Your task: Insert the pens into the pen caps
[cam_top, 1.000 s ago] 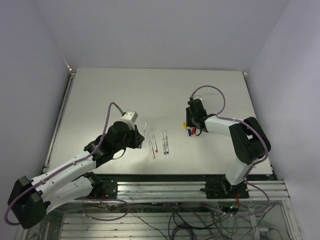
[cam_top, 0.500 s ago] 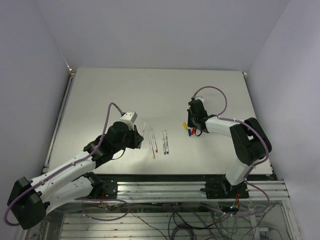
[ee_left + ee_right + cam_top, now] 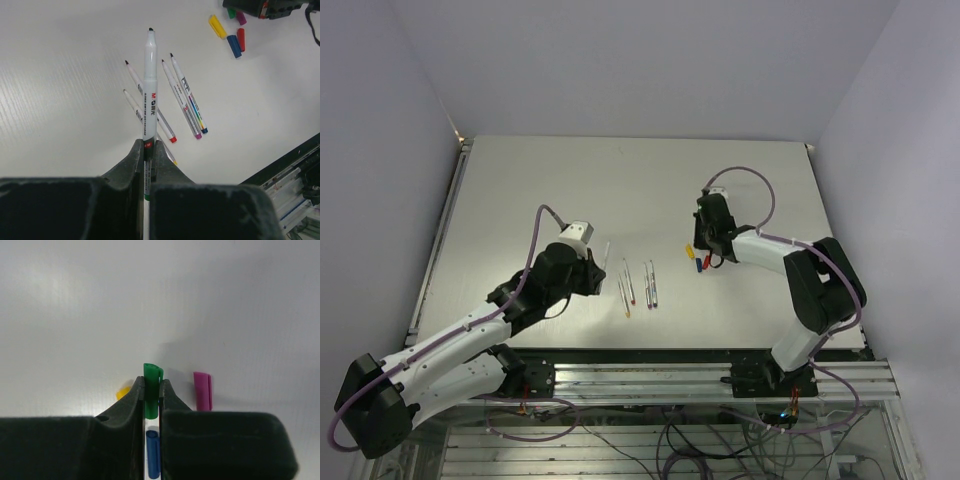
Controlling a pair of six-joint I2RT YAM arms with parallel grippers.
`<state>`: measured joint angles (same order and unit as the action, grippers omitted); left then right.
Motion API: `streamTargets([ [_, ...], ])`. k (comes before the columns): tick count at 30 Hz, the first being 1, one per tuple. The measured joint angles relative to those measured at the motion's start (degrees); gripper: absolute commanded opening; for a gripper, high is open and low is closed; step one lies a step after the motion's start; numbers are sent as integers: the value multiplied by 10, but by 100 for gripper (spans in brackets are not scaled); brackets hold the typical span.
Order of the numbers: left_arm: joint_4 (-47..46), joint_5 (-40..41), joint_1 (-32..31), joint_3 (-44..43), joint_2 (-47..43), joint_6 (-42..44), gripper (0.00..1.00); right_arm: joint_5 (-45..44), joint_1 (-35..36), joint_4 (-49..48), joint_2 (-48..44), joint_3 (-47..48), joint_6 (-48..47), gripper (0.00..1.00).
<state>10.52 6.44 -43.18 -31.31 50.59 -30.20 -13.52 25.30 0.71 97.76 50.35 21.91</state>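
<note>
Right gripper (image 3: 151, 384), being kept clamped on the green cap (image 3: 153, 371), is being raised away from the other caps (image 3: 202, 390) while the pen (image 3: 149, 85) is being held pinched in the left gripper (image 3: 148, 149), so capping is being readied.

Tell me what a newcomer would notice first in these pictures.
The left gripper pinches a thin white marker pen with a green end, its dark tip pointing away from the camera. The right gripper clamps a stubby green plastic cap, beside a loose purple cap. Between the arms lie four more white pens, side by side.
</note>
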Motion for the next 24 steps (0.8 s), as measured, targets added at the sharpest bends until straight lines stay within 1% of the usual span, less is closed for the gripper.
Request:
streamTargets([
  [5, -16, 6, 0, -9, 7, 7, 7, 0, 0, -11, -47, 31, -3, 0],
  [11, -77, -7, 0, -26, 21, 18, 7, 15, 0, -70, -149, 36, 4, 0],
  [15, -122, -43, -1, -28, 21, 24, 7, 46, 0, -138, -233, -21, 19, 0],
  [19, -135, -72, -14, -51, 31, 35, 7, 87, 0, -210, -303, -86, 41, 0],
  [21, -146, -87, -24, -62, 35, 37, 7, 106, 0, -244, -323, -108, 52, 0],
  [24, -187, -120, -32, -63, 40, 23, 7, 147, 0, -305, -348, -139, 72, 0],
])
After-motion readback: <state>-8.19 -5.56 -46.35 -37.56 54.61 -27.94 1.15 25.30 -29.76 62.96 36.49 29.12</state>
